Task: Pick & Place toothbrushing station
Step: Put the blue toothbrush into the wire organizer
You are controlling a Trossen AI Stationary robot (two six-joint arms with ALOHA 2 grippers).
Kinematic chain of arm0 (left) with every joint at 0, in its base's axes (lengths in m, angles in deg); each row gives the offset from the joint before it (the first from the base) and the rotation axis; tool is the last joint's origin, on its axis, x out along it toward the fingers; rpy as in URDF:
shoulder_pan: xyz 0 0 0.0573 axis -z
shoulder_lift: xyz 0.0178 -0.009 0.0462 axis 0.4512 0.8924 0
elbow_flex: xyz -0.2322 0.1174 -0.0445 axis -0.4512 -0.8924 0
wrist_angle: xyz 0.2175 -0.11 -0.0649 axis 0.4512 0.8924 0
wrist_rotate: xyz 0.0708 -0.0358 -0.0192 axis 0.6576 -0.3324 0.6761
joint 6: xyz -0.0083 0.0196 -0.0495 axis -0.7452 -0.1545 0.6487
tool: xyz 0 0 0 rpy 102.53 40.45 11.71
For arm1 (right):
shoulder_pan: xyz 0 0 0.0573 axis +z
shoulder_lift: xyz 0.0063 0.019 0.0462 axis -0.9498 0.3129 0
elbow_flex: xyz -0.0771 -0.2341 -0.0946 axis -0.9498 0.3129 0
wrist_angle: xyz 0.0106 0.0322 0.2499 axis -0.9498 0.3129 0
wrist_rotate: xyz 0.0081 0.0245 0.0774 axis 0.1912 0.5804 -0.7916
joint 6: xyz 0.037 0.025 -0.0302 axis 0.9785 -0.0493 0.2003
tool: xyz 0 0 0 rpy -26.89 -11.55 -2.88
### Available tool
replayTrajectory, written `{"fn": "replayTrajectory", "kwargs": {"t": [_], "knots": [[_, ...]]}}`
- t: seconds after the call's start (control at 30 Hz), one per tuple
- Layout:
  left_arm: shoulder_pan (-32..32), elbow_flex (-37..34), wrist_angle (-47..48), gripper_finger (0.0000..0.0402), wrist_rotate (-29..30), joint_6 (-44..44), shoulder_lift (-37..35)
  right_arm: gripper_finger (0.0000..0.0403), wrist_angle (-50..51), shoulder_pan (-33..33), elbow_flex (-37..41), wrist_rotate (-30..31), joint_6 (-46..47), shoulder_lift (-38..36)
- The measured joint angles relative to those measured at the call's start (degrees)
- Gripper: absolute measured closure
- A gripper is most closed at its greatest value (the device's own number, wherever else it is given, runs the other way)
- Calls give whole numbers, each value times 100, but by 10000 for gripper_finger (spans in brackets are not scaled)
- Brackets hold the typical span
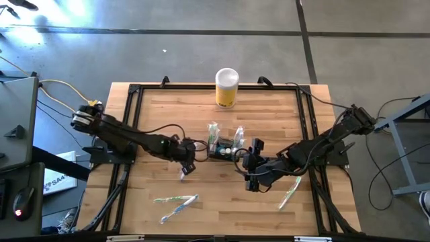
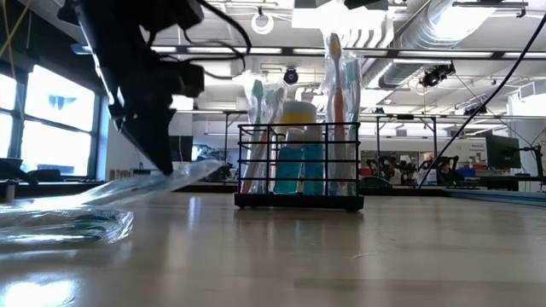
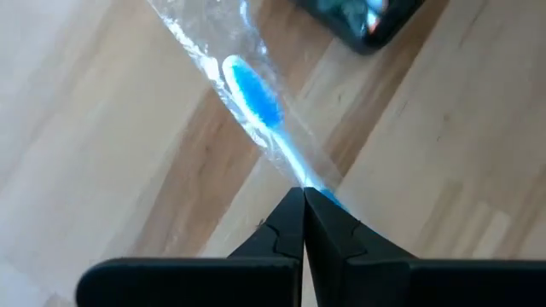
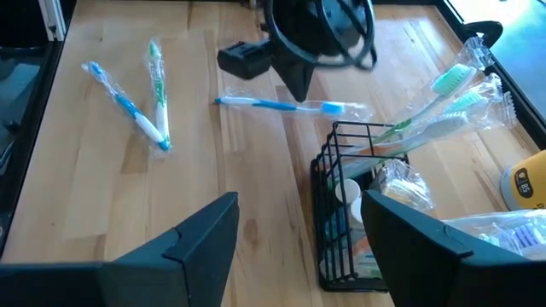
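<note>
Left tool clenched a wrapped blue toothbrush beside the caddy; next, lift it in. Right tool stood released.

Wooden table, black mesh caddy, yellow canister, wrapped toothbrushes

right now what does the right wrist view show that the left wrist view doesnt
Only the right wrist view shows the wrapped brushes in the black wire caddy, the yellow container, two wrapped toothbrushes lying crossed on the table, and the open right fingers beside the caddy. Only the left wrist view shows the left fingers shut on the wrapped blue toothbrush, close up. Both show that blue toothbrush and the wooden table.
</note>
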Motion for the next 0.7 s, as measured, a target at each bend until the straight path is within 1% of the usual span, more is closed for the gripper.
{"fn": "replayTrajectory", "kwargs": {"t": [0.37, 0.5, 0.7], "knots": [[701, 15, 117, 401, 965, 164, -1029, 163, 5, 0, 0, 1, 0, 1], [1033, 57, 109, 401, 1612, 68, -1370, 163, 1, 0, 0, 2, 0, 1], [1634, 416, 91, 401, 2707, -454, -1490, 163, -5, -39, 0, 2, 0, 1]]}}
